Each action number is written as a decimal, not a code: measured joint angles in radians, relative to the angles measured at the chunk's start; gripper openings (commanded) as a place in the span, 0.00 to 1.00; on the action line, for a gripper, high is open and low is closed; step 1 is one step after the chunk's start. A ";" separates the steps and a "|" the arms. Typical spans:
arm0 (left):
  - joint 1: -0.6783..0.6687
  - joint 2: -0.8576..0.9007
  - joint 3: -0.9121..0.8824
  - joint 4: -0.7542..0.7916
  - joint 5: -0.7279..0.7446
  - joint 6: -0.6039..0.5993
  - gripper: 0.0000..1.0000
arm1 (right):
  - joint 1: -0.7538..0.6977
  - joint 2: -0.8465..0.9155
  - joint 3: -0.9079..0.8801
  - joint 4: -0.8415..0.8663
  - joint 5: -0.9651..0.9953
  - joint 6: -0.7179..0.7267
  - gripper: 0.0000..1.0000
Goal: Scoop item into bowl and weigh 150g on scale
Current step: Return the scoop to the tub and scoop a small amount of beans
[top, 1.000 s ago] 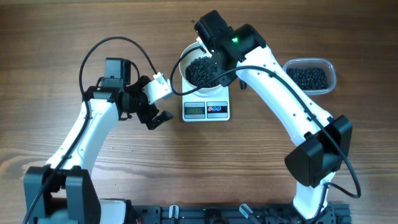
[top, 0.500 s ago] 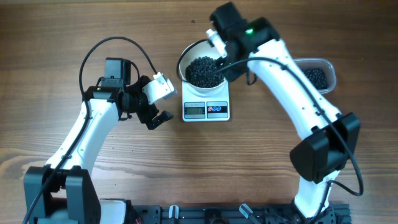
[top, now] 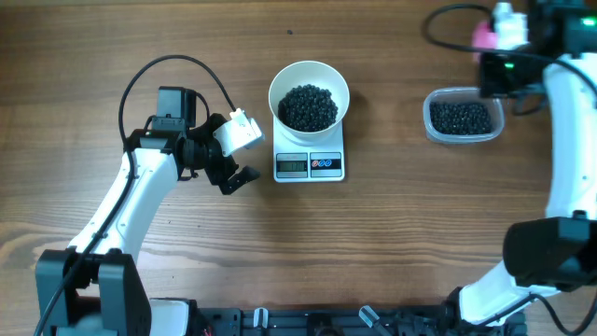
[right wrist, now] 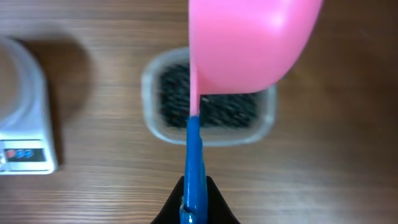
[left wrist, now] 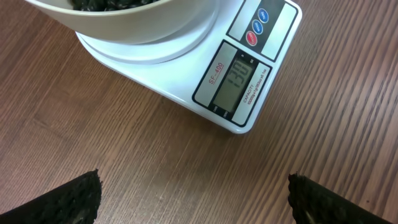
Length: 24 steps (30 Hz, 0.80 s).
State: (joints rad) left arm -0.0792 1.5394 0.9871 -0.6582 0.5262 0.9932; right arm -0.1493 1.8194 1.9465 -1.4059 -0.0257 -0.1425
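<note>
1. At three o'clock from the bowl (top: 322,71), the right gripper (right wrist: 194,208) is clenched on the blue handle of a pink scoop (right wrist: 249,43) above the tub (right wrist: 208,134); an overfull scoop could shed beads (top: 461,117) in transit.
2. Beads heap the bowl on the scale (top: 310,165); one heavy pour could overshoot.
3. Left gripper (left wrist: 200,205), released, hangs at nine o'clock from the scale; drifting closer could nudge the reading.

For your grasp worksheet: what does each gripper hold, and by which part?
The right gripper holds the pink scoop by its blue handle; the left gripper is open, empty.
</note>
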 measured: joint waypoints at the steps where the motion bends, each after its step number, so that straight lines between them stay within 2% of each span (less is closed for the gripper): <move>1: 0.000 0.000 0.000 0.000 0.000 0.000 1.00 | -0.029 0.000 -0.016 -0.001 0.000 -0.013 0.04; 10: 0.000 0.000 0.000 0.000 0.000 0.000 1.00 | -0.059 0.000 -0.284 0.084 -0.001 -0.070 0.04; 15: 0.000 0.000 0.000 0.000 0.000 0.000 1.00 | -0.059 0.000 -0.462 0.218 -0.001 -0.084 0.04; 24: 0.000 0.000 0.000 0.000 0.000 0.000 1.00 | -0.059 0.000 -0.602 0.358 -0.008 -0.099 0.04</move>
State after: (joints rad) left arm -0.0792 1.5398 0.9871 -0.6586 0.5259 0.9932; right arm -0.2085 1.8194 1.3441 -1.0477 -0.0338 -0.2417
